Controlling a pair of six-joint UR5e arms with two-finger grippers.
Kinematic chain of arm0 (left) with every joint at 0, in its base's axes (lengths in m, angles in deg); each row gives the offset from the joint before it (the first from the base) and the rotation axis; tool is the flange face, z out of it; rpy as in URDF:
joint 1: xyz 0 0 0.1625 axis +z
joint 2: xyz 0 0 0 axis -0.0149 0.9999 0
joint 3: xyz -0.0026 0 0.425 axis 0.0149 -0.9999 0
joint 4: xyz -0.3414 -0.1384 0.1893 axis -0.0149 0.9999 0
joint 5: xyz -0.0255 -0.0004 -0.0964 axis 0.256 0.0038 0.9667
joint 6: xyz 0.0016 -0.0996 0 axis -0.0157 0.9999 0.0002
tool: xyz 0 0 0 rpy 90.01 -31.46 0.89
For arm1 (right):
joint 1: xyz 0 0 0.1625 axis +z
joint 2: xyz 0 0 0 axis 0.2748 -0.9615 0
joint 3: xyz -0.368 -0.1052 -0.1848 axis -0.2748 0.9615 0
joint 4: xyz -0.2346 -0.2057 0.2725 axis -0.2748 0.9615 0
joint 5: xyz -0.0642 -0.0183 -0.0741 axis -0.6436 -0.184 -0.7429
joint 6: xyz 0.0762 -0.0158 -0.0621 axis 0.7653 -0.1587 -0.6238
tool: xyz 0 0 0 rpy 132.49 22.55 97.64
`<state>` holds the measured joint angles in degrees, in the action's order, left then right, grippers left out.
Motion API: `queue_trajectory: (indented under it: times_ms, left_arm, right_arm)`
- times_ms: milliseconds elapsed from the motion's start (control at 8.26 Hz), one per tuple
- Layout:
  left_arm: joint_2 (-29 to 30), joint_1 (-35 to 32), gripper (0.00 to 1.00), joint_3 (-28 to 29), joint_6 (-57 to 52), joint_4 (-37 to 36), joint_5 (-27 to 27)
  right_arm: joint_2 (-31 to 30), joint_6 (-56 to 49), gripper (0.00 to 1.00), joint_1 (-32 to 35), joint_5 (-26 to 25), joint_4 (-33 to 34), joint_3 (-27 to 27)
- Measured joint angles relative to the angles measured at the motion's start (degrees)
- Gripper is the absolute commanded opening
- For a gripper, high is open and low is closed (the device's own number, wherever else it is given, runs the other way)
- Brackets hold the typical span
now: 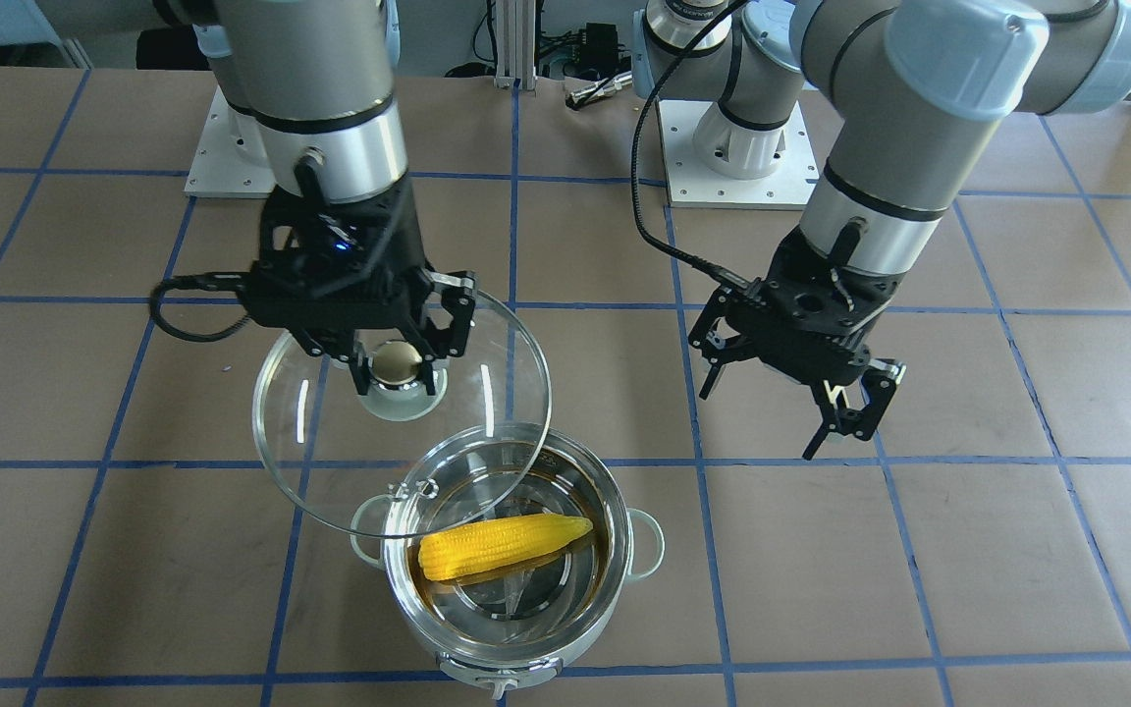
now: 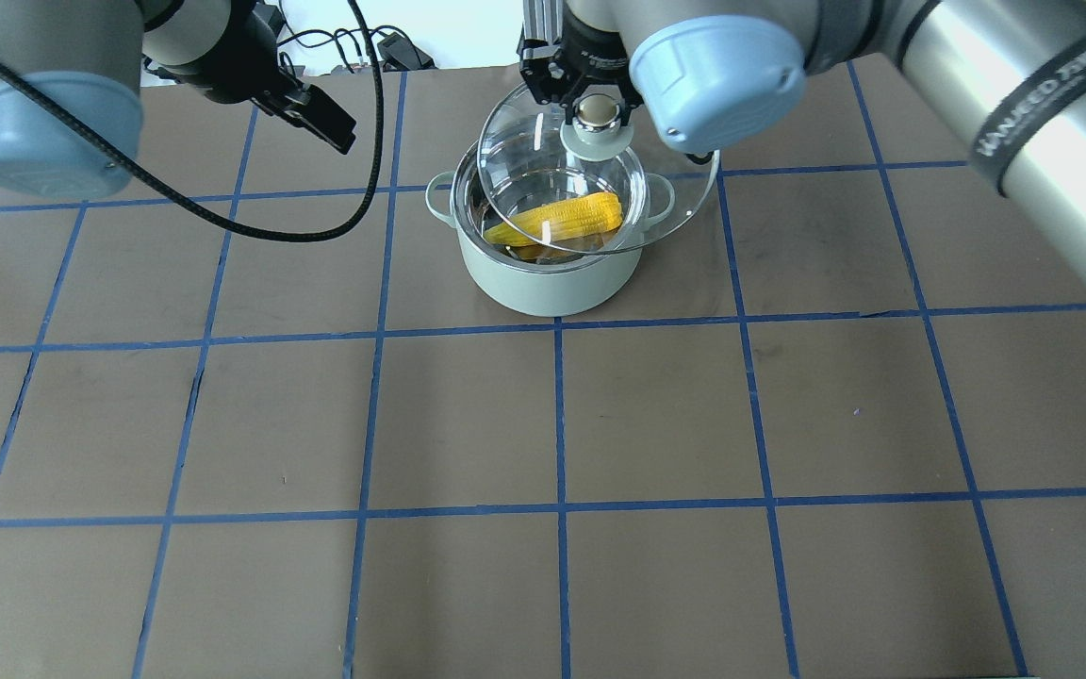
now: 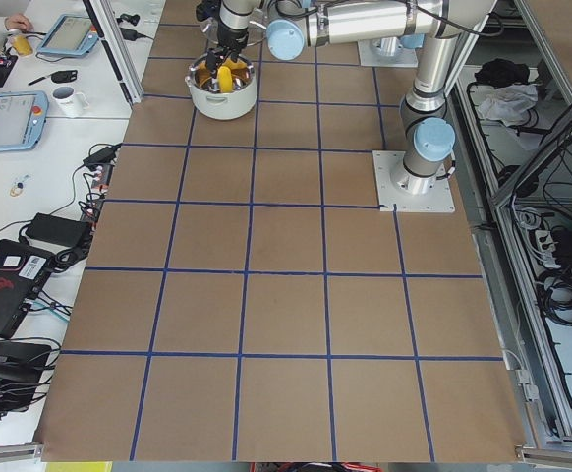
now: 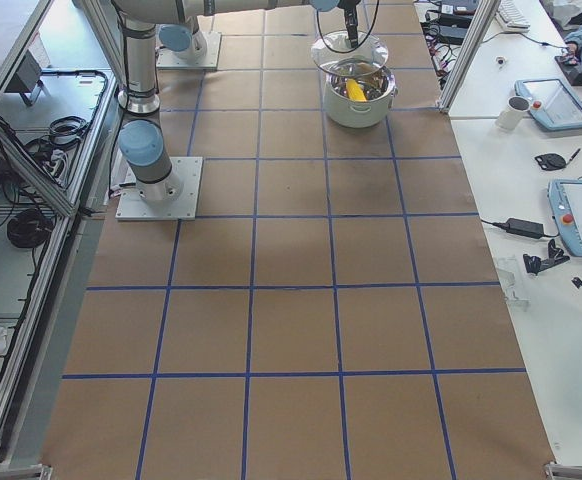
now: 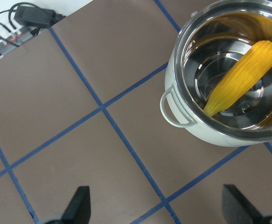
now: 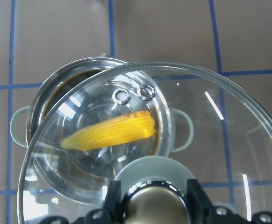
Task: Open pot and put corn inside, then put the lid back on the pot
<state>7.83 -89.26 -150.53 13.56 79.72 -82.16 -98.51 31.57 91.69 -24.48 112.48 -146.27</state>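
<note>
The mint-green pot stands open near the table's far edge, with the yellow corn lying across its steel inside. My right gripper is shut on the knob of the clear glass lid. It holds the lid tilted in the air, partly over the pot's rim. In the right wrist view the corn shows through the lid. My left gripper is open and empty, hovering beside the pot. The pot and corn show in the left wrist view.
The table is brown board with a blue tape grid. Both arm base plates sit at the robot's side. Side benches hold tablets, a mug and cables, off the table.
</note>
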Motion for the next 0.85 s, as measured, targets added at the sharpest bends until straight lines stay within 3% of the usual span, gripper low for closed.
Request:
queue_trajectory:
  times_ms: [363,847]
  left_arm:
    - [-6.1,1.9,1.00,-0.5,17.8,8.3,-0.5]
    - [-8.2,1.8,1.00,-1.3,28.1,16.1,-7.9]
  right_arm:
    - [7.8,5.9,0.29,3.7,-2.3,6.0,1.7]
    - [11.1,8.0,0.30,3.7,-2.5,9.6,2.3]
